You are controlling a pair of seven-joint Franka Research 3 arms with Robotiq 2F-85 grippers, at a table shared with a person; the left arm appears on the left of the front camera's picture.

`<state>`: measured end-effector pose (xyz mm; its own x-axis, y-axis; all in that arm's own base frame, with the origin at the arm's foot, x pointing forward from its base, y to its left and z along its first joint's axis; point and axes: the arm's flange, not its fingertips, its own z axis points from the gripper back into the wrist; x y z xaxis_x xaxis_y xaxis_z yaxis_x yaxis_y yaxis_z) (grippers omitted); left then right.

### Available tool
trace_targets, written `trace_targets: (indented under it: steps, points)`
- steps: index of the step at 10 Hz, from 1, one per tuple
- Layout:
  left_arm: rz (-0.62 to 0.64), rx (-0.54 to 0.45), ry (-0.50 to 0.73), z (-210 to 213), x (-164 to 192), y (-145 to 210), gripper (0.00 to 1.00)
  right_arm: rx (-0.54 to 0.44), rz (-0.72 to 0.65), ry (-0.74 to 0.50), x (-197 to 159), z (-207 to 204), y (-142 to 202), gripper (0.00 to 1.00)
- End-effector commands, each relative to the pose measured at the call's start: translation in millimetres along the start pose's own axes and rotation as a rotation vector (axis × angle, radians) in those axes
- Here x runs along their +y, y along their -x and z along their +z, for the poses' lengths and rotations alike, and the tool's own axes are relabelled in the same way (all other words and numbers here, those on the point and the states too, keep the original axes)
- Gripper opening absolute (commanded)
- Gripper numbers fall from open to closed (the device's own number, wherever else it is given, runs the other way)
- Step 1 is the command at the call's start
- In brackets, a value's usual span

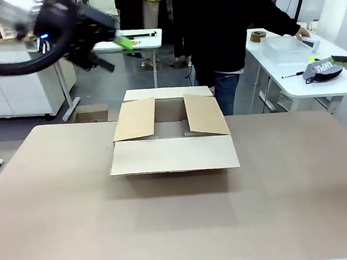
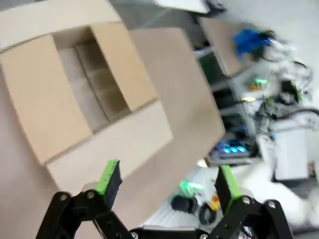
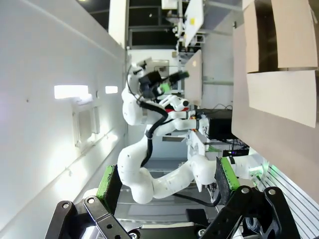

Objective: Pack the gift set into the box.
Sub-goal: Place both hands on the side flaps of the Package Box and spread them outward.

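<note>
Two flaps (image 1: 173, 156) lie folded out and two lean inward on the box (image 1: 170, 115), sitting mid-table in the front view; the left gripper (image 1: 117, 53) is a blur up high, and the grey gift set (image 1: 322, 69) lies off on the white side table (image 1: 291, 86). Left wrist view adds its fingers (image 2: 110, 177) spread wide, empty, over the box. Right wrist view: right gripper (image 3: 168, 177) also wide, empty.

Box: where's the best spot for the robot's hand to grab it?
Pinch the left flap of the box from above. It slants up, thin, with a free top edge, so the open left hand should close around it easily.
</note>
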<state>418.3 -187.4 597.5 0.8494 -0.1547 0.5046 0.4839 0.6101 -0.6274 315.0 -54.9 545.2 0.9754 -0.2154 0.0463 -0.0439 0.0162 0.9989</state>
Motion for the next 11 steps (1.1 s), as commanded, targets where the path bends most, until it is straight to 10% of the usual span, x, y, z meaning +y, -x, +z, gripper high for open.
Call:
trace_targets:
  steps: [1, 5, 8, 11]
  points:
    - [0.132, 0.113, -0.271, -48.1, 12.2, -52.4, 1.00, 0.005, 0.016, -0.006, 0.7, 0.3, -1.9, 1.00]
    - [0.073, 0.205, -0.717, -145.4, 11.2, -95.8, 1.00, 0.005, 0.016, -0.006, 0.7, 0.3, -1.9, 1.00]
    - [-0.048, 0.313, -0.757, -214.6, 41.4, -73.9, 1.00, 0.005, 0.016, -0.006, 0.7, 0.3, -1.9, 1.00]
    - [0.037, 0.226, -0.770, -164.7, 35.8, -54.2, 1.00, 0.005, 0.016, -0.006, 0.7, 0.3, -1.9, 1.00]
